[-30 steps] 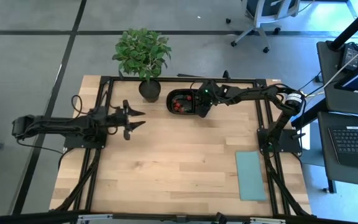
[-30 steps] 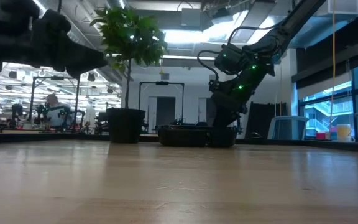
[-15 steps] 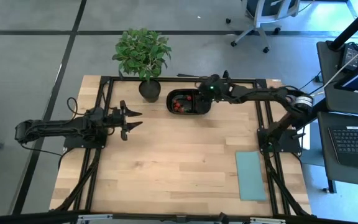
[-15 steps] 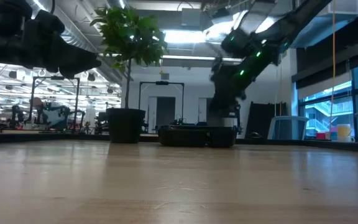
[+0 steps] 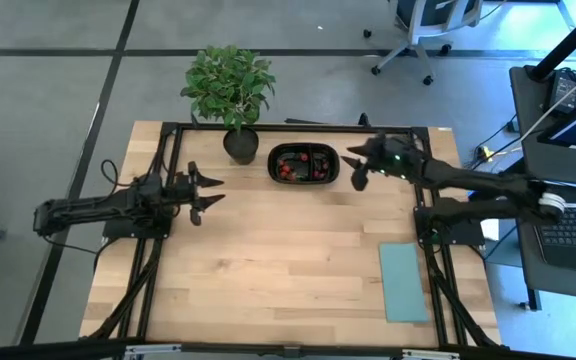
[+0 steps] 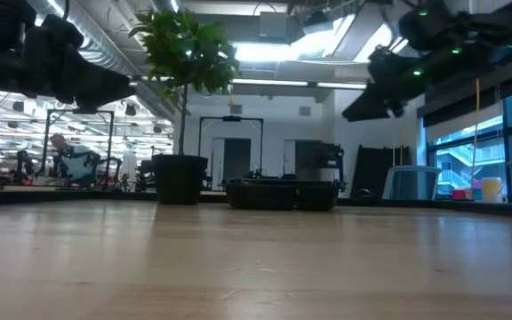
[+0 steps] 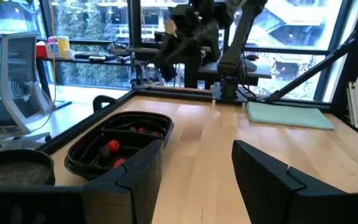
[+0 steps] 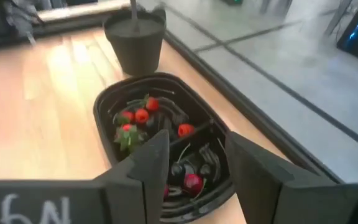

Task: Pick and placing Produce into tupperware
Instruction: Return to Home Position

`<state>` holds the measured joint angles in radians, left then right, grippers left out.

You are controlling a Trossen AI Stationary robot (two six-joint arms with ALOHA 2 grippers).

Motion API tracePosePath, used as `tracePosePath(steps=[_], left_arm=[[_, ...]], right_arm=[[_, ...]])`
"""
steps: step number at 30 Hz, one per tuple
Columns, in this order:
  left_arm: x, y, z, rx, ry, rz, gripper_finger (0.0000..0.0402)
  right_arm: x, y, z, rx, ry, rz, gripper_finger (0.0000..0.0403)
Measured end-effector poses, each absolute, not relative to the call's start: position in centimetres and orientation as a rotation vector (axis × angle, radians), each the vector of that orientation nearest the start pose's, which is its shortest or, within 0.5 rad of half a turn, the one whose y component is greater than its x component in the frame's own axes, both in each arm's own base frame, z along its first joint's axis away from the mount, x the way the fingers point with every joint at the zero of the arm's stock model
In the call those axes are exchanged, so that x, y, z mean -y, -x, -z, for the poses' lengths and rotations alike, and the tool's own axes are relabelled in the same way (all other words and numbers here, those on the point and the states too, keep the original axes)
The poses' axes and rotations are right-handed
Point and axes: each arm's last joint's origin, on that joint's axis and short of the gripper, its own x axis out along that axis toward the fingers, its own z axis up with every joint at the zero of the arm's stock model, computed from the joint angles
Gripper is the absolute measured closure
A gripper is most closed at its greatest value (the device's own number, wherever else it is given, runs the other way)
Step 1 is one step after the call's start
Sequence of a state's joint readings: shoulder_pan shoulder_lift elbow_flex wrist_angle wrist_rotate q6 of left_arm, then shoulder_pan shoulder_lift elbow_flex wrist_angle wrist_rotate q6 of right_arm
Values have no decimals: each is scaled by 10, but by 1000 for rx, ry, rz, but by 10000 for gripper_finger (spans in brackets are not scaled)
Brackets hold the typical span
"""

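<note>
1. Disregard the mat (image 5: 404, 282) at the near right of the table (image 5: 288, 280); no part in the task.
2. Find the left gripper (image 5: 216, 191) over the table's left side, fingers apart, empty, well apart from the tray (image 5: 305, 185).
3. Find the right gripper (image 5: 355, 168) high above the table, just beside the tray's right end, fingers apart, nothing held, aimed toward the tray.
4. Locate the produce (image 8: 142, 116) inside the tray near the far edge: red pieces mostly in the compartment nearer the pot (image 5: 240, 146), dark and maroon in the other, all below both grippers and touching neither.
5. Treat the produce as light, soft, apt to roll and bruise; judged best pinched lightly across the middle of one piece.
6. Treat the tray as light, glossy, likely to slide; avoid pushing the rim.
</note>
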<state>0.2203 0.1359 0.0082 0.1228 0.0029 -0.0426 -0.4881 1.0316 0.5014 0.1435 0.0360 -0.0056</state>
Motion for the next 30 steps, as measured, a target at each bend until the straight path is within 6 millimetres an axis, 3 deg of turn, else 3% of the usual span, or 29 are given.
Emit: tracePosePath(steps=[14, 30], left_arm=[[-22, -95, -167, 21, 44, -245, 215], [-22, -95, -167, 25, 69, -244, 215]], right_arm=[[71, -131, -211, -150, -54, 522, 242], [54, -100, -193, -10, -44, 521, 242]])
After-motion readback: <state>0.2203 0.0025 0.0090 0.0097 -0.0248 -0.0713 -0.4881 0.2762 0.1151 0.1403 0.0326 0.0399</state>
